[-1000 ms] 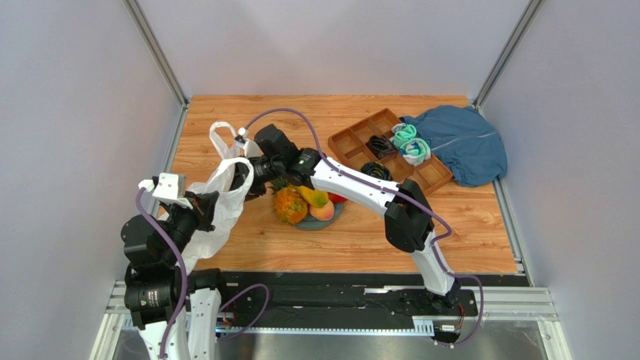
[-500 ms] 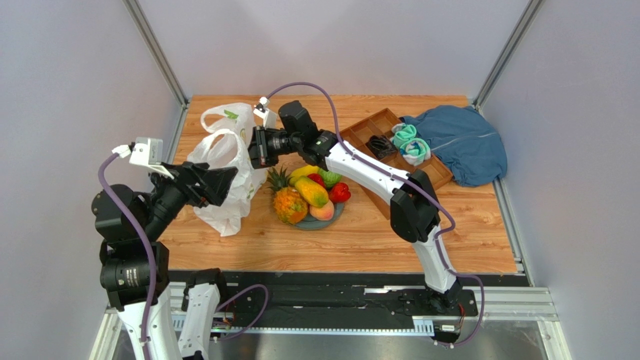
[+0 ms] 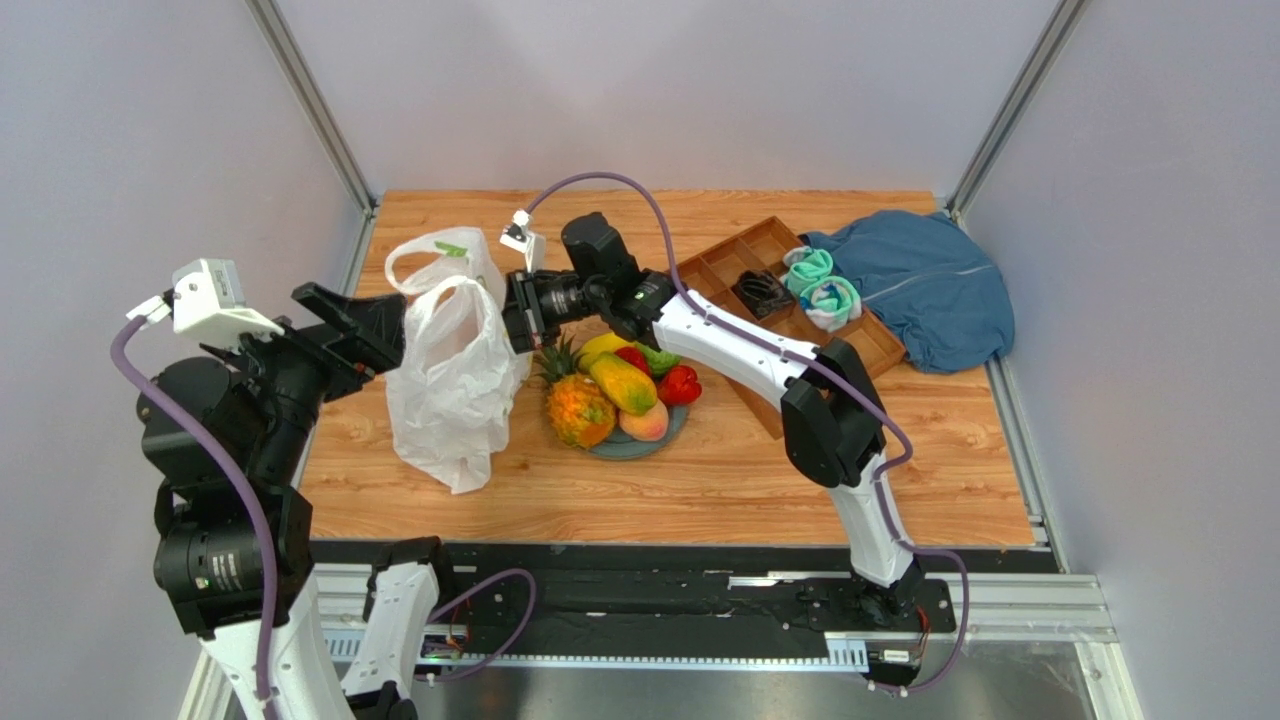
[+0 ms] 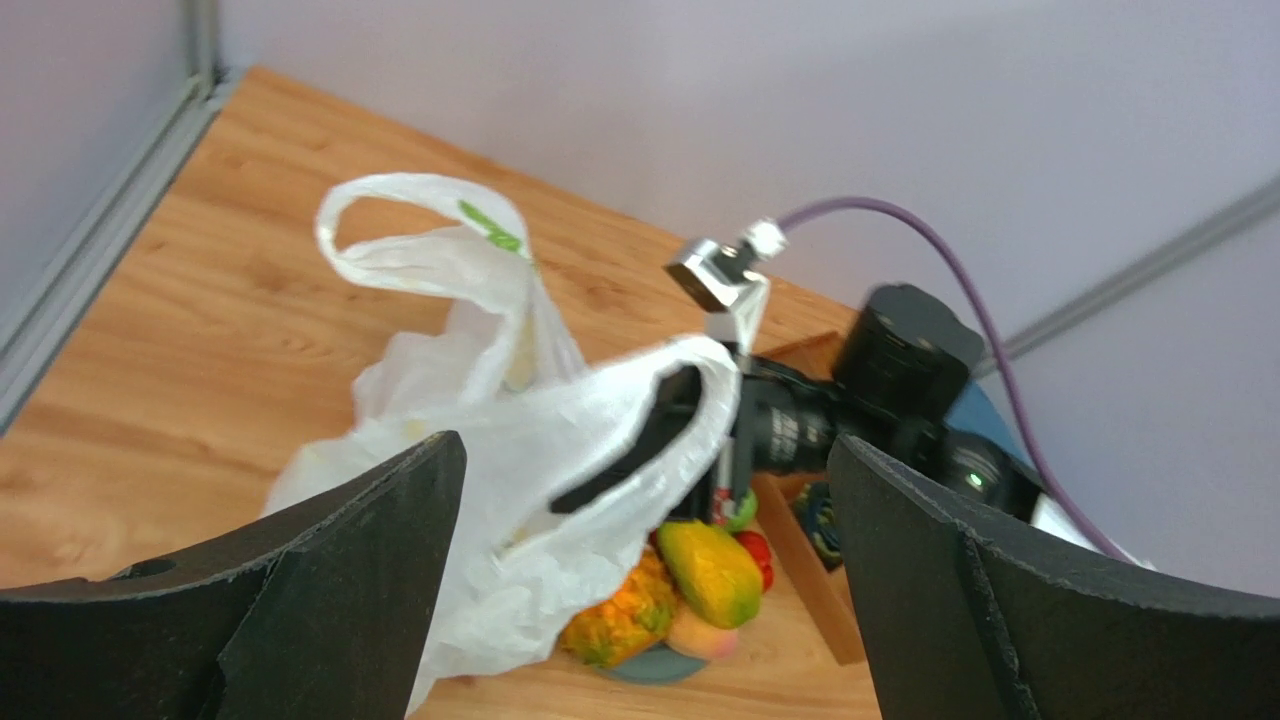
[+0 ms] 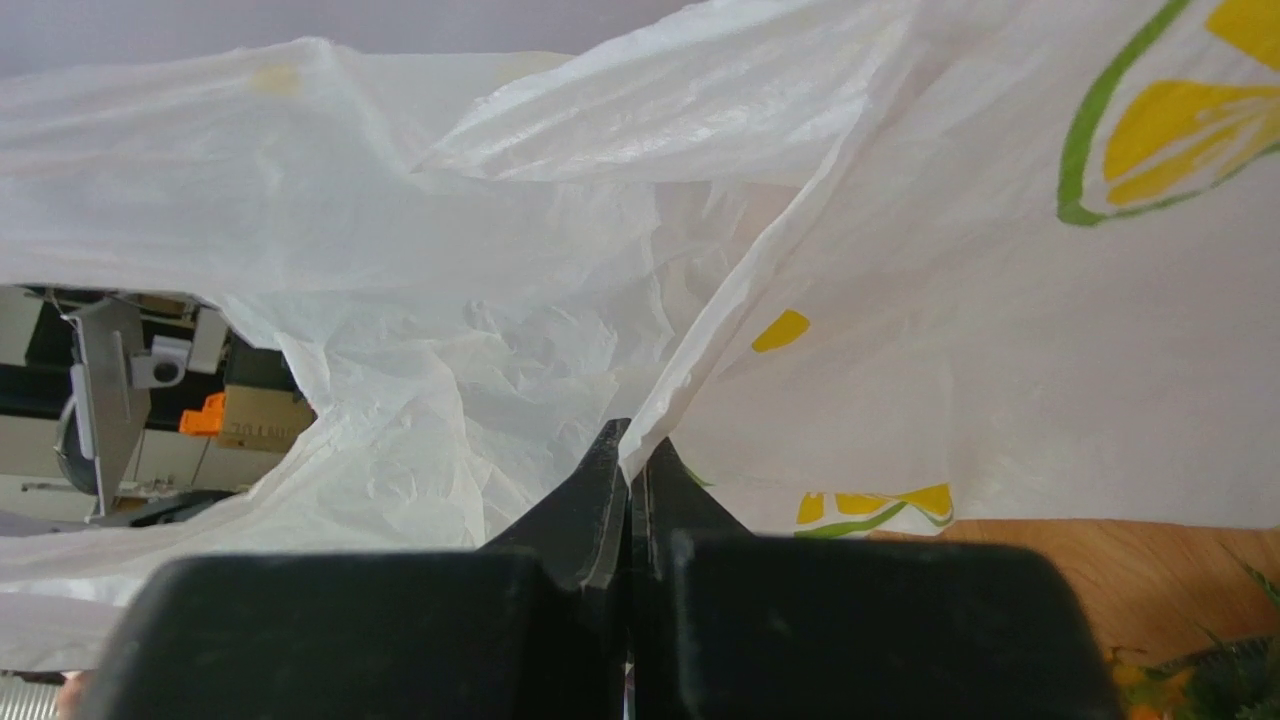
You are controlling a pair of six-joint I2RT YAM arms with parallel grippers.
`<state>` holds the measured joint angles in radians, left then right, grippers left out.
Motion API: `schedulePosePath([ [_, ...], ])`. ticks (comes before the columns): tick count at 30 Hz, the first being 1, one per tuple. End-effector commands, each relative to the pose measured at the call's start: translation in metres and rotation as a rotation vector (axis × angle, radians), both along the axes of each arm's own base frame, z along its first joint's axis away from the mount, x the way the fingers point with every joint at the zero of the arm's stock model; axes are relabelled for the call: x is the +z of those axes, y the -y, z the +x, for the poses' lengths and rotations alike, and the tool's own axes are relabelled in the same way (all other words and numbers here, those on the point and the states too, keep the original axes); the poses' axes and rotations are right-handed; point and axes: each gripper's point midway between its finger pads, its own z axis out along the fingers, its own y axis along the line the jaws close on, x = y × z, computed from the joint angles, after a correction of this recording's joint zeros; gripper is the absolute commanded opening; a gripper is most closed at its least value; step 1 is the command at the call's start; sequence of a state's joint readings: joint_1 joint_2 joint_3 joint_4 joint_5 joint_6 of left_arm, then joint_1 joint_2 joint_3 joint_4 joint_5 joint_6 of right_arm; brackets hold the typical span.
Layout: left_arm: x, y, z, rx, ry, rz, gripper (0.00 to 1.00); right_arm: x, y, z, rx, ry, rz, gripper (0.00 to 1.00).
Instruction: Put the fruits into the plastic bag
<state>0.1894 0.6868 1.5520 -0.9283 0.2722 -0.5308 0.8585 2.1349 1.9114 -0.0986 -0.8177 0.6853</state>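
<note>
The white plastic bag [image 3: 448,383] with citrus prints stands slumped on the table left of the fruits. My right gripper [image 3: 514,312] is shut on the bag's upper edge [image 5: 706,375] and holds it up; in the right wrist view its gripper [image 5: 631,450] pinches the thin film. My left gripper [image 3: 379,333] hangs open to the bag's left, apart from it, with the bag [image 4: 496,450] between and beyond its fingers [image 4: 331,585]. The fruits sit piled on a grey plate [image 3: 609,447]: a pineapple [image 3: 579,408], a mango [image 3: 625,383], a peach [image 3: 648,425] and a red one [image 3: 681,386].
A wooden compartment tray [image 3: 703,282] with rolled black socks and teal socks [image 3: 819,288] lies at the back right, beside a blue cloth [image 3: 932,293]. Grey walls close in the table on the left, back and right.
My left gripper opened, let go of the bag and drew back to the left and up. My right gripper kept hold of the bag's edge.
</note>
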Motion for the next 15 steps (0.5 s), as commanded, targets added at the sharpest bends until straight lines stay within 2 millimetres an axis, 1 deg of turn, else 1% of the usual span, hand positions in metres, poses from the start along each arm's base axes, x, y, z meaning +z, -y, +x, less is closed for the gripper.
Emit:
schedulePosePath([
  [1,-0.014,-0.042,0.01,0.249,-0.091,-0.05,0.99,0.03,0.02,-0.016,0.058,0.152,0.055,0.0],
  [2,-0.007,-0.045,0.007,0.266,-0.057,-0.048,0.99,0.027,0.023,-0.017,0.058,0.161,0.044,0.0],
  [3,0.004,-0.045,0.009,0.266,-0.004,-0.045,0.99,0.024,0.024,-0.017,0.055,0.169,0.032,0.0],
  [4,0.011,-0.043,0.009,0.256,0.025,-0.039,0.99,0.021,0.028,-0.017,0.06,0.183,0.019,0.0],
  [6,0.012,-0.036,0.015,0.205,0.031,-0.034,0.99,0.019,0.03,-0.019,0.066,0.197,0.011,0.0],
  [7,0.003,-0.035,0.024,0.189,-0.015,-0.039,0.99,0.018,0.033,-0.021,0.068,0.212,0.005,0.0],
  [9,-0.031,-0.025,0.04,0.114,-0.134,-0.053,0.99,0.016,0.036,-0.022,0.067,0.227,-0.001,0.0],
  [10,-0.048,-0.02,0.051,0.075,-0.199,-0.067,0.99,0.016,0.039,-0.023,0.066,0.23,-0.008,0.0],
  [11,-0.07,-0.006,0.058,-0.009,-0.266,-0.104,0.98,0.016,0.039,-0.024,0.073,0.245,-0.008,0.0],
  [13,-0.089,0.011,0.07,-0.118,-0.314,-0.151,0.95,0.013,0.041,-0.025,0.073,0.246,-0.021,0.0],
  [14,-0.109,0.013,0.076,-0.134,-0.362,-0.177,0.95,0.013,0.042,-0.025,0.072,0.254,-0.022,0.0],
  [15,-0.116,0.014,0.08,-0.146,-0.374,-0.18,0.94,0.013,0.043,-0.026,0.073,0.255,-0.023,0.0],
])
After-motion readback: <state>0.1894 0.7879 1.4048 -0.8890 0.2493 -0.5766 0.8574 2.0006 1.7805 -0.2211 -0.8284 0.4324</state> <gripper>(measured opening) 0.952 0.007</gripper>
